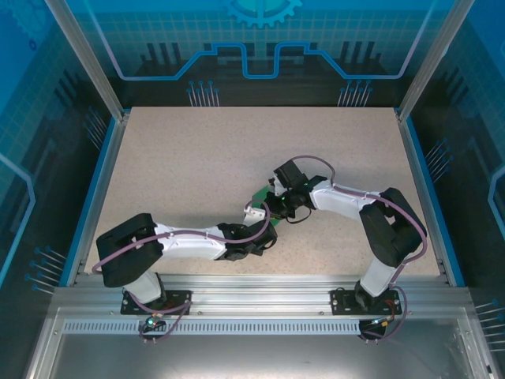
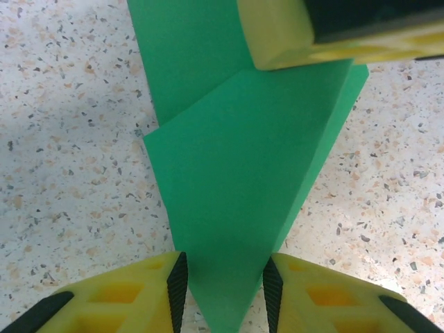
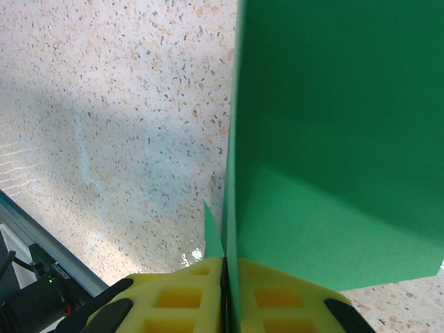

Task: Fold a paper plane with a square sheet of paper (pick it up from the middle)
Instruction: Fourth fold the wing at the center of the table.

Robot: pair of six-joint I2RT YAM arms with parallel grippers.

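Paper plane (image 2: 243, 173) part-folded, centre of top view, mid-table (image 1: 197, 158). Right gripper (image 3: 225, 267) clamped on its edge. Left gripper (image 2: 223, 277) released, jaws apart, pointed tip between them.

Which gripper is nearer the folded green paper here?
Right. The right gripper is shut on the folded green paper, pinching its edge. The left gripper stands open, with its fingers on either side of the paper's pointed tip.

A speckled beige tabletop (image 1: 197, 158) lies inside blue edging (image 1: 101, 185). Behind it stands a blue backdrop (image 1: 158, 31) bearing a gear emblem (image 1: 260, 9).
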